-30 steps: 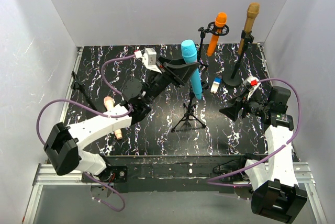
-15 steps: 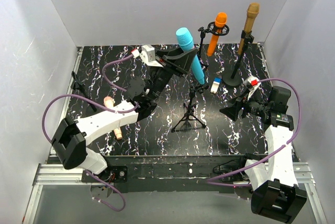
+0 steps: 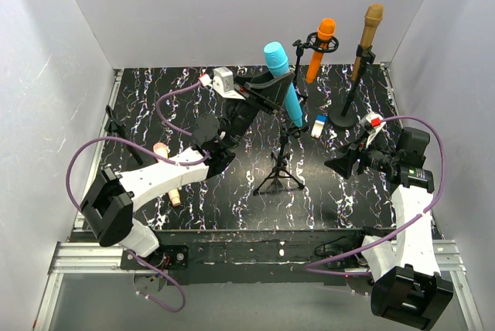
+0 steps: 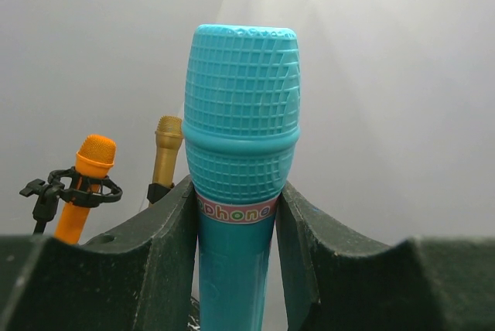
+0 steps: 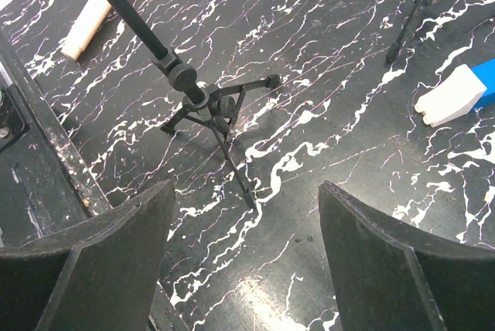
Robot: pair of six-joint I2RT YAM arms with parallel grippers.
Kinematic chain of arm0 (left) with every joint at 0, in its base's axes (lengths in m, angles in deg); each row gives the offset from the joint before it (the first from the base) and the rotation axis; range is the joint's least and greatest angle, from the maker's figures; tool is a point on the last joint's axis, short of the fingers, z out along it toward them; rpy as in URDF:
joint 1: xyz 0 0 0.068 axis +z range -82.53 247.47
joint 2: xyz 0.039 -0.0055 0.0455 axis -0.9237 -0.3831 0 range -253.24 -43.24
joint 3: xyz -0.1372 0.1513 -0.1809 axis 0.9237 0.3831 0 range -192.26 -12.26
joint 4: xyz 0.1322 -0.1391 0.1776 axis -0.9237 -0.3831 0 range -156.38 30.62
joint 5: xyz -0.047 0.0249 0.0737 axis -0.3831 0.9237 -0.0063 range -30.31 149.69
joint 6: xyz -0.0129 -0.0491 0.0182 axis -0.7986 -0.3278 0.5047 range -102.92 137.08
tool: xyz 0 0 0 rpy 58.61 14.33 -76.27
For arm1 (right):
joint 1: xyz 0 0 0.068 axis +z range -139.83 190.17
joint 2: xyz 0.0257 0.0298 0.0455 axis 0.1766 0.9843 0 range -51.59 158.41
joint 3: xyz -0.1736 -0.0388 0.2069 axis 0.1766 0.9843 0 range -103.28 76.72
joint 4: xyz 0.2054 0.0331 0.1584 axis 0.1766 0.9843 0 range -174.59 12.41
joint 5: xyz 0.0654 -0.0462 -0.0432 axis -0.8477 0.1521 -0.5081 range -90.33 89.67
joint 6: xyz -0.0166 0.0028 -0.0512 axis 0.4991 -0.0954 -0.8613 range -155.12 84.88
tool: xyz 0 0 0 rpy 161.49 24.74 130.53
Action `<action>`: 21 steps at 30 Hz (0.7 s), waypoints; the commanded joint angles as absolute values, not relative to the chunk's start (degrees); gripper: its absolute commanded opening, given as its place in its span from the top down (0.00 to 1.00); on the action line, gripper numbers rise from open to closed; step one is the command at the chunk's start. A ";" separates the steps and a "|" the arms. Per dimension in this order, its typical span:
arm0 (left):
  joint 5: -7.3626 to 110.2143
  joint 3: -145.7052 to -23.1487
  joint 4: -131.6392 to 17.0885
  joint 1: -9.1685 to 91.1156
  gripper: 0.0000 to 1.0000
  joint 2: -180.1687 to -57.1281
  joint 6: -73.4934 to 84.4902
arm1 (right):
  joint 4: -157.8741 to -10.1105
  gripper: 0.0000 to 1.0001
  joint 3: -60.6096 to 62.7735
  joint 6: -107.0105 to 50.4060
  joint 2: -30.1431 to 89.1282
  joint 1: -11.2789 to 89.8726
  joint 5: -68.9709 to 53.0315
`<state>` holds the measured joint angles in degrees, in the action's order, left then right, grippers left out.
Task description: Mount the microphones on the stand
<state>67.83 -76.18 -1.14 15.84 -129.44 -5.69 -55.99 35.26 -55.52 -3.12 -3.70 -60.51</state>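
Observation:
My left gripper [image 3: 274,93] is shut on the light blue microphone [image 3: 283,87] and holds it tilted, head up, above the black tripod stand [image 3: 281,167]. In the left wrist view the blue microphone [image 4: 241,176] stands between my fingers [image 4: 155,269]. The orange microphone [image 3: 322,49] sits in a stand clip at the back. The gold-bronze microphone [image 3: 370,33] stands on a round-base stand [image 3: 344,118]. The pale pink-beige microphone [image 3: 165,162] lies on the table, partly hidden by my left arm. My right gripper [image 3: 343,165] is open and empty, right of the tripod [image 5: 203,103].
A small blue-and-white block [image 3: 319,124] lies near the round base and shows in the right wrist view [image 5: 458,91]. Another black stand [image 3: 122,131] stands upright at the table's left edge. White walls enclose the black marbled table [image 3: 232,199].
My left gripper has raised the blue microphone up and back, above the tripod's top. The right arm has not moved.

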 commanded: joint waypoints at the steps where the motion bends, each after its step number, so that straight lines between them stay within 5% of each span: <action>1: 69.35 -75.98 1.96 15.62 1.00 -129.64 -6.12 | -56.64 0.18 34.53 -56.21 -3.69 -3.98 -61.50; 21: 67.95 -67.37 5.31 15.62 1.00 -129.99 -9.55 | -56.55 0.18 34.44 -56.30 -3.77 -4.07 -61.59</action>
<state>68.66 -69.69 5.96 15.75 -130.75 -9.60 -55.99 35.26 -55.56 -3.12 -3.70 -60.51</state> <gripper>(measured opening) 0.372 0.818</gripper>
